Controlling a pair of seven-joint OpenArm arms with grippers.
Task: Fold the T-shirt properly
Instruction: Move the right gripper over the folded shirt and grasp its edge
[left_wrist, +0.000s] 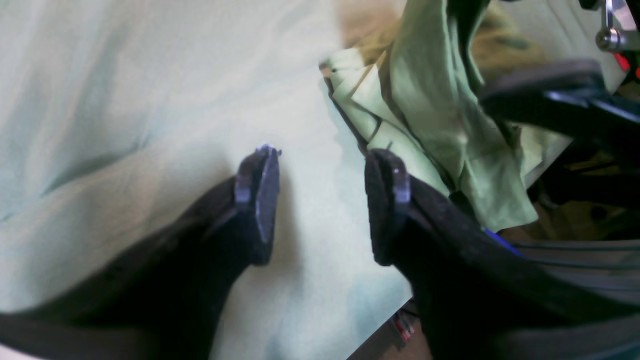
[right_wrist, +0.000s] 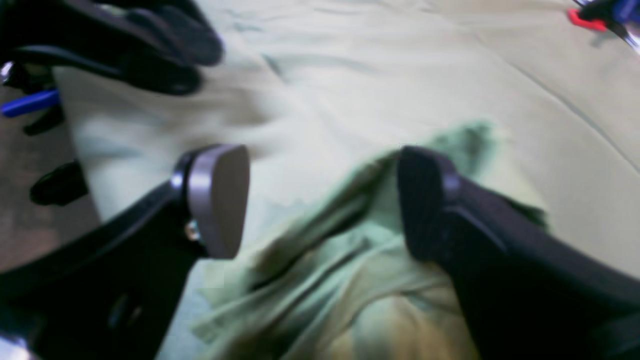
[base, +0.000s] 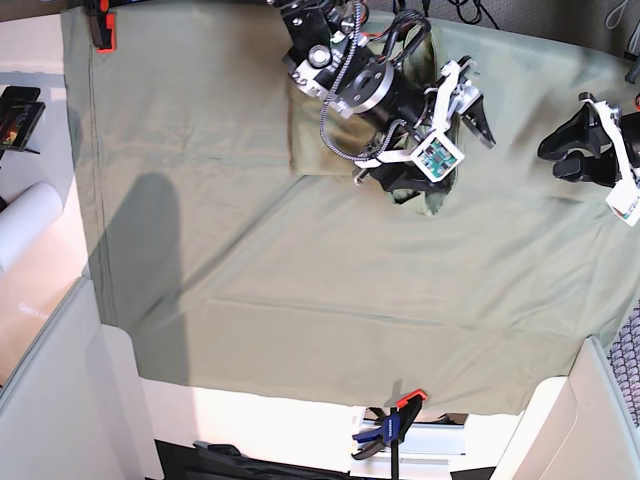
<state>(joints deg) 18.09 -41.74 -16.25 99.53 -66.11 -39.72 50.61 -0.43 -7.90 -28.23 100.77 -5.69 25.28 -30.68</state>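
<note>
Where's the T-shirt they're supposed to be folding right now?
In the base view, the T-shirt lies bunched at the top middle of the table cloth, mostly hidden under the right gripper; the open left gripper is apart, near the right edge.

table cloth (base: 250, 280) front open, right arm (base: 360, 80) over T-shirt (base: 305, 140)

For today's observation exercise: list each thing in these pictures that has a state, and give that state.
T-shirt: bunched and wrinkled, lying on the table cloth.
Table cloth: spread out, clamped at its edges.
Right gripper: open, over the T-shirt.
Left gripper: open, holding nothing, beside the T-shirt.
</note>
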